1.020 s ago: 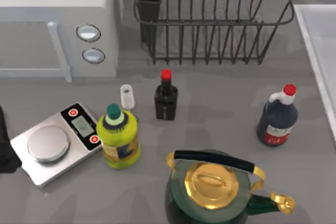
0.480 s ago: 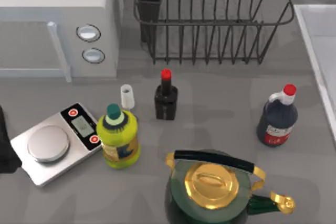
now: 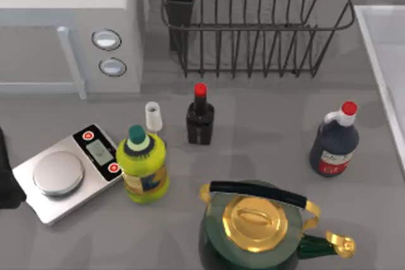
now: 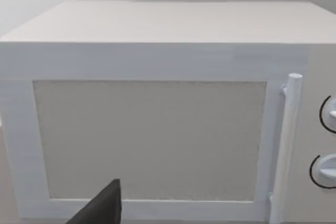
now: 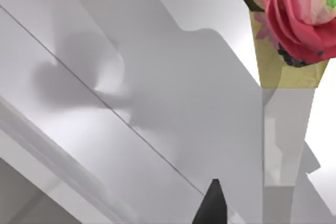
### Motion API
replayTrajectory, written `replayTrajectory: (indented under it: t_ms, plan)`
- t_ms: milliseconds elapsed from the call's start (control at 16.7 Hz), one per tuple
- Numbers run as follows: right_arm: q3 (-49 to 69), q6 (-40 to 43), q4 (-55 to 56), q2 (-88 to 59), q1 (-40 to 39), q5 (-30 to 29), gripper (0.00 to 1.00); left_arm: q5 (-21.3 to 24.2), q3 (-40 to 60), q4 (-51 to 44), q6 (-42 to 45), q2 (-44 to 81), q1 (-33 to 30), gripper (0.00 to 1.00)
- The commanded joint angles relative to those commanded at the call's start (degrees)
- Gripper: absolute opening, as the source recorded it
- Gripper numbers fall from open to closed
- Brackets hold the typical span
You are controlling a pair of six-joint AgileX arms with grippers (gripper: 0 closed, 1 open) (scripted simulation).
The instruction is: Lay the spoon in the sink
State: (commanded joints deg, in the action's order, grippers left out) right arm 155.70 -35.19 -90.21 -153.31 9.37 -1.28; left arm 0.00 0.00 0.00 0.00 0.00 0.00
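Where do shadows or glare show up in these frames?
Top view: soft, even light, faint shadows on the table beside the bottles, bright highlights on the kettle's gold lid. Left wrist view: flat light on the microwave, no glare. Right wrist view: soft blurred shadows across the pale sink.

1. A grey table (image 3: 266, 121) carries everything in the top view.
2. A white microwave (image 3: 69, 23) stands on it at the upper left of the frame.
3. A black wire dish rack (image 3: 253, 23) sits at the upper centre.
4. The sink (image 3: 383, 49), pale with a raised rim, runs along the right edge.
5. A silver kitchen scale (image 3: 66, 172) lies at the lower left.
6. Just beside the scale stands a yellow-green bottle (image 3: 143, 167), with a small white cup (image 3: 154, 117) above it.
7. A small dark bottle with a red cap (image 3: 200, 118) stands at centre.
8. A dark jug with a red-and-white cap (image 3: 335, 143) is at the right.
9. A green kettle with gold lid (image 3: 256, 226) sits at the bottom centre.
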Motion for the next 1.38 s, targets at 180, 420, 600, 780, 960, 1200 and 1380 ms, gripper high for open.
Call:
replayTrajectory:
  t_ms: [180,420,600,780,960,1200,1380]
  plan:
    - [-9.87,0.08,5.90,2.55,-0.26,0.04,0.00,0.00,0.00,0.00,0.00,0.00,0.00,1.00]
    - [-15.65,0.01,10.44,4.36,-0.38,0.02,0.00,0.00,0.00,0.00,0.00,0.00,0.00,1.00]
    - [-15.69,0.01,10.47,4.37,-0.38,0.02,0.00,0.00,0.00,0.00,0.00,0.00,0.00,1.00]
    - [-15.69,0.01,10.47,4.37,-0.38,0.02,0.15,0.00,0.00,0.00,0.00,0.00,0.00,1.00]
    - [-15.69,0.01,10.47,4.37,-0.38,0.02,0.38,0.00,0.00,0.00,0.00,0.00,0.00,1.00]
    - [-15.69,0.01,10.47,4.37,-0.38,0.02,0.68,0.00,0.00,0.00,0.00,0.00,0.00,1.00]
    - [-15.69,0.01,10.47,4.37,-0.38,0.02,0.90,0.00,0.00,0.00,0.00,0.00,0.00,1.00]
